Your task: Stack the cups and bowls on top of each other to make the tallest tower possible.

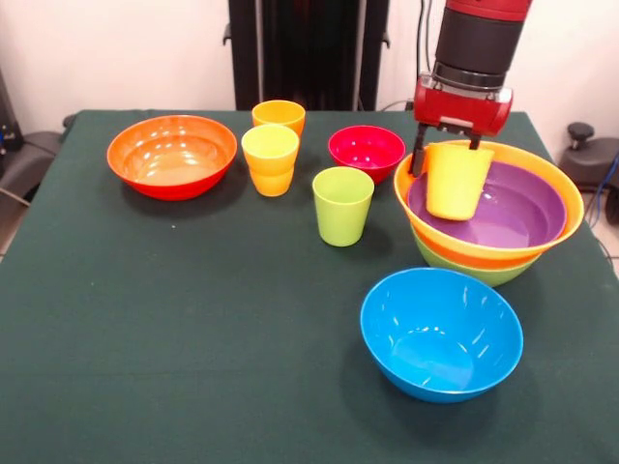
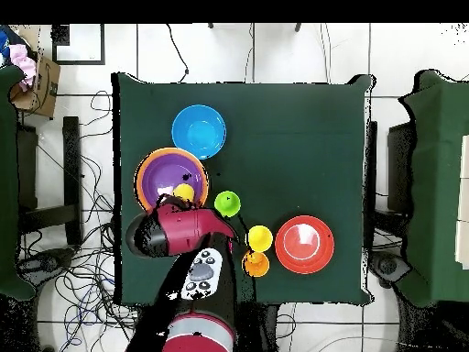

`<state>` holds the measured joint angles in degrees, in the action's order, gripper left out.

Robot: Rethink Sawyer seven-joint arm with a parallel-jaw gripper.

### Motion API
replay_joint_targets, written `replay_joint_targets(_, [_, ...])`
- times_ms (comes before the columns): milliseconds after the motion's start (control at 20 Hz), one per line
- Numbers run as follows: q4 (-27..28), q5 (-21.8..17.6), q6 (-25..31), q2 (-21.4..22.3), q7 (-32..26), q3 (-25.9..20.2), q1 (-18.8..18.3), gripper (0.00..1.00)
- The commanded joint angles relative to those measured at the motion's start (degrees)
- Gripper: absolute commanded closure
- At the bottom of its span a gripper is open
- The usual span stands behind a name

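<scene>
The gripper [image 1: 448, 145] has its fingers closed down over the rim of a yellow cup [image 1: 456, 181], one finger outside the wall and one seemingly inside, and holds it tilted over the purple bowl [image 1: 517, 211]. That bowl sits nested in an orange bowl [image 1: 571, 198] and a lime green bowl [image 1: 484, 274] – the tower so far, at the table's right side in the front view.

The likely trouble is the tilt. Let go at this angle and the cup may land on its side and roll round the glossy purple bottom instead of standing upright. A rim pinch on slick plastic could also slip early, and pushing down off-centre might rock the nested stack.

The front view shows the grip, the lean, and all three stacked rims. It also shows that the yellow cup near the big orange bowl [image 1: 171, 155] sits in an orange cup [image 1: 272, 182], with another orange cup [image 1: 280, 114] behind, a lime cup [image 1: 342, 205], a small red bowl [image 1: 367, 150] and a blue bowl [image 1: 441, 332] standing apart. The overhead view hides the grip under the arm, yet it places the cup [image 2: 184, 192] toward the bowl's [image 2: 160, 176] robot-side edge – not its centre
</scene>
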<state>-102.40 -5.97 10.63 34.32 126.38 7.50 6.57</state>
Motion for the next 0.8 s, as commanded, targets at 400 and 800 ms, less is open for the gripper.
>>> replay_joint_targets(400, [2.8,2.6,3.0,1.7,6.3,-2.4,-0.2,0.0])
replay_joint_targets(800, [3.0,2.6,4.7,3.0,5.6,-2.4,-0.6,0.0])
